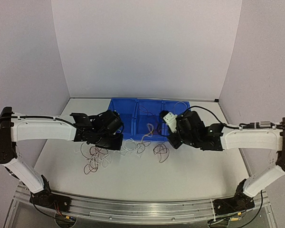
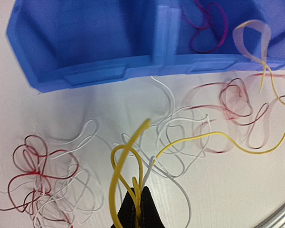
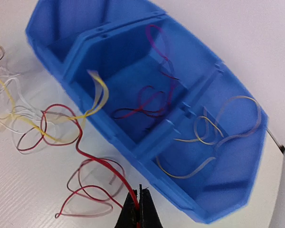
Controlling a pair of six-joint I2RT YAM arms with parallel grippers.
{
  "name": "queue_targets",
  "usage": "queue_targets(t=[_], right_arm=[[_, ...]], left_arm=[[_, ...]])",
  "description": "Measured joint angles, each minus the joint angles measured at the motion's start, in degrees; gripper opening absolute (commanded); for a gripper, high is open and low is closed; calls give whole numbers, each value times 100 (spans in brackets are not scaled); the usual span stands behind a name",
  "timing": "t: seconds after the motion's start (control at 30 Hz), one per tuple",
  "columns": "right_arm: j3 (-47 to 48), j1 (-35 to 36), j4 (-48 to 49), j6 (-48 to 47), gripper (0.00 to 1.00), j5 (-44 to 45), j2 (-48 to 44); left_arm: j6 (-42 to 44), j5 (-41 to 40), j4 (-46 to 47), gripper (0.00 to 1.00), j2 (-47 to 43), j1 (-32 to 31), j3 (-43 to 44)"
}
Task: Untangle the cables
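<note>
Two pinches: left gripper [image 2: 135, 194] grips yellow cable [image 2: 213, 134], right gripper [image 3: 138, 195] red cable [image 3: 78, 140] (blue bin [image 3: 237, 180] just beside).

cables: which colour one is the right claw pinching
The red cable: it runs straight into the tips of the shut right claw. The yellow cable is pinched by the left claw instead.

Tangled cables [image 1: 96, 156] on table [image 1: 194, 178], nr blue bins [image 1: 133, 102]
</note>
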Motion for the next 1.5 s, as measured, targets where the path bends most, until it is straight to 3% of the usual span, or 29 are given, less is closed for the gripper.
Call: queue_targets(t=[0.2,0.4,0.63,0.97,1.07,1.23,1.5], right_arm=[[-596,-30,-1033,1098,0,1461,-2018],[-800,-60,-2167,1583,0,1995,-3524],[-493,-61,-2974,1463,0,3219,-4158],[-78,-64,-3246,977,0,4966,-5266],[34,-74,-3257,965,0,5136,-5558],[231,-127,-3444,970,0,5013,-5364],[1352,-96,-3739,1263,0,3930,-3485]], left_arm=[[-647,-410,-458,0,-382,350,-830],[-1011,-476,-659,0,-887,665,-1490],[-1204,-479,-697,0,-1323,812,-1740],[-1304,-488,-695,0,-1426,975,-2040],[-1292,-457,-691,0,-1425,1137,-2129],[-1183,-333,-635,0,-1358,1211,-2181],[-673,203,34,0,-1379,1211,-2248]])
